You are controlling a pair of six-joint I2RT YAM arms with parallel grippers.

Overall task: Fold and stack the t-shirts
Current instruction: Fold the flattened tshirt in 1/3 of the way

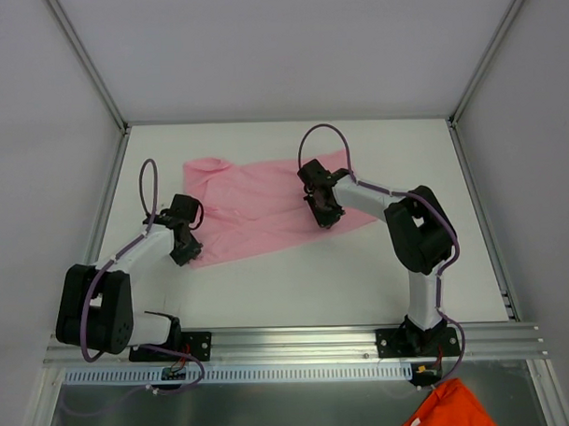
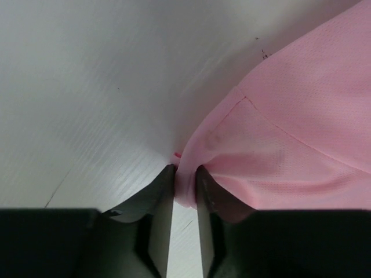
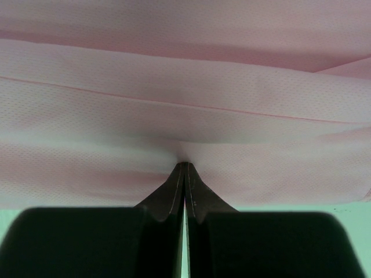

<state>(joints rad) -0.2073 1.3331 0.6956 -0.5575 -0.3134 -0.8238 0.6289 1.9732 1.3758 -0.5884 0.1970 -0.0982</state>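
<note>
A light pink t-shirt lies partly folded across the middle of the white table. My left gripper is at the shirt's near left corner. In the left wrist view the left gripper is shut on a bunched fold of the shirt's hem, just above the table. My right gripper is on the shirt's near edge toward its right end. In the right wrist view the right gripper is shut, and the shirt's fabric puckers into its tips, with layered folds beyond.
An orange cloth lies below the table's front rail at the bottom right. Metal frame posts and white walls enclose the table on the left, right and back.
</note>
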